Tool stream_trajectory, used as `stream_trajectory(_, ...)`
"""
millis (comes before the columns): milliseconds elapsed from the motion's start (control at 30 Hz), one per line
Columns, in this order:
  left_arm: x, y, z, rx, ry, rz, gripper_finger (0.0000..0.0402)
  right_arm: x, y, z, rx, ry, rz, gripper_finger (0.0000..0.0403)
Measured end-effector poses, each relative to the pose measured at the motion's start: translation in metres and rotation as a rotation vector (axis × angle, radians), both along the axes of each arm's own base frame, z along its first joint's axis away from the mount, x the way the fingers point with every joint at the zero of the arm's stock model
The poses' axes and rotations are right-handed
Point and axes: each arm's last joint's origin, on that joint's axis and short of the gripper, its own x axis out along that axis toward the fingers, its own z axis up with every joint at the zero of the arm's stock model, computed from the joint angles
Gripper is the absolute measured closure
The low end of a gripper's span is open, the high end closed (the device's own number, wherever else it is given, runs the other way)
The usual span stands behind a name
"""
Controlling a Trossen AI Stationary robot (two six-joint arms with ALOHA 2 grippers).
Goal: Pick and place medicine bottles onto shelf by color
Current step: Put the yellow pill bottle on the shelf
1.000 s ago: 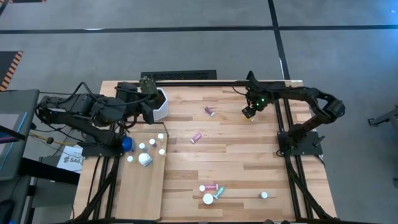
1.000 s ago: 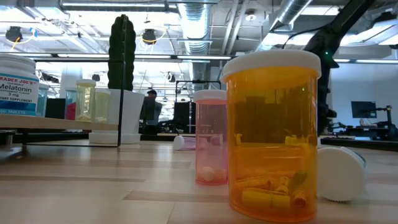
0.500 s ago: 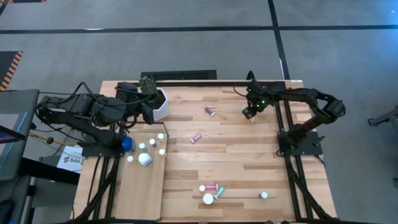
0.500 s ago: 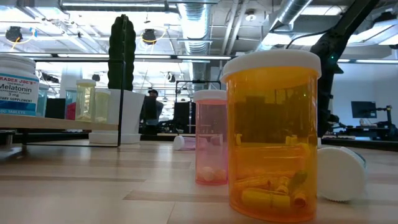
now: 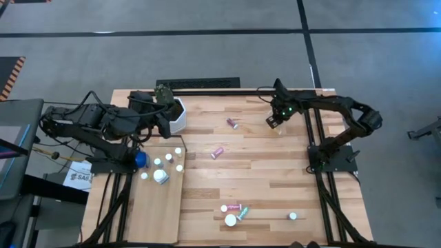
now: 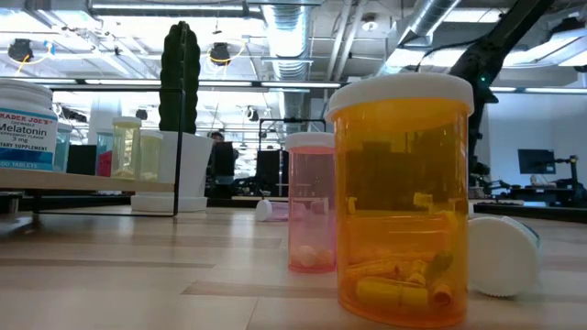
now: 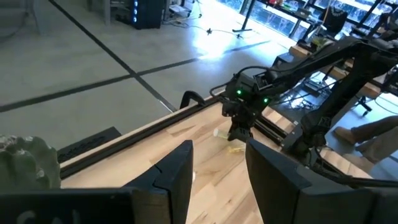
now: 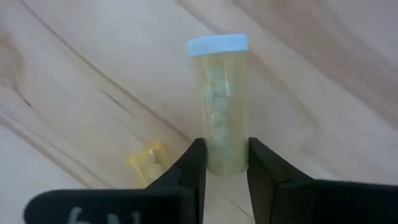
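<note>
**Right end effector pinches a pale bottle at the far edge of the counter**

The right end effector point(image 5: 274, 122) sits over the far right part of the counter point(image 5: 275, 172), near the rear rail. In the right wrist view its two fingers point(image 8: 194, 165) close on the base of a pale yellowish bottle point(image 8: 219, 102) with a light cap, which lies at a slant to the wood grain. A small yellow bottle point(image 8: 148, 160) lies on the wood just beside the bottle's base.

The left end effector point(image 5: 165, 124) waits at the far left of the counter, next to the white pot point(image 5: 178, 114). In the left wrist view its fingers point(image 7: 177, 171) stand apart with nothing between them.

The shelf point(image 5: 155, 207) lies along the left side of the counter. At its far end stands a cluster of white-capped bottles point(image 5: 169, 160), with a blue bottle point(image 5: 140, 160) at the shelf's left edge.

Loose bottles remain on the bare wood: a small one point(image 5: 233, 123) near the far middle, a pink one point(image 5: 217, 152) near the centre, a group point(image 5: 234, 212) at the near edge, and a lone one point(image 5: 293, 215) to their right.

In the low view an amber bottle point(image 6: 401, 197) stands closest, a pink bottle point(image 6: 312, 202) behind it, and a white cap point(image 6: 503, 255) to its right.
</note>
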Motion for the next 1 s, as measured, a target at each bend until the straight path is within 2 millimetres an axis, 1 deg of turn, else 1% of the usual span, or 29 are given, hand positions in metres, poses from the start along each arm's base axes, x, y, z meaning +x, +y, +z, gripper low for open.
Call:
stream_trajectory(133, 0.002, 0.001, 0.001, 0.004, -0.011, 0.006, 0.0268, 0.009, -0.004, 0.017, -0.001, 0.000, 0.016, 0.0306)
stream_trajectory(233, 0.010, 0.002, 0.002, 0.055, 0.013, -0.027, 0.0268, 0.019, -0.002, 0.035, -0.010, -0.007, 0.055, 0.0298)
stream_trajectory(300, 0.019, 0.001, 0.002, 0.116, 0.044, -0.087, 0.0268, 0.028, 0.000, 0.049, -0.016, -0.029, 0.092, 0.0296)
stream_trajectory(433, 0.042, 0.001, 0.000, 0.280, 0.133, -0.226, 0.0268, 0.045, 0.010, 0.082, 0.036, -0.109, 0.180, 0.0296)
stream_trajectory(533, 0.058, 0.004, -0.003, 0.361, 0.162, -0.317, 0.0268, 0.056, 0.023, 0.108, 0.071, -0.132, 0.242, 0.0296)
stream_trajectory(667, 0.076, 0.011, -0.010, 0.387, 0.184, -0.452, 0.0268, 0.067, 0.045, 0.143, 0.085, -0.141, 0.293, 0.0296)
stream_trajectory(867, 0.094, 0.021, -0.019, 0.388, 0.195, -0.547, 0.0267, 0.085, 0.080, 0.195, 0.043, -0.256, 0.380, 0.0295)
stream_trajectory(1000, 0.104, 0.021, -0.021, 0.420, 0.183, -0.583, 0.0257, 0.093, 0.103, 0.226, 0.026, -0.347, 0.426, 0.0295)
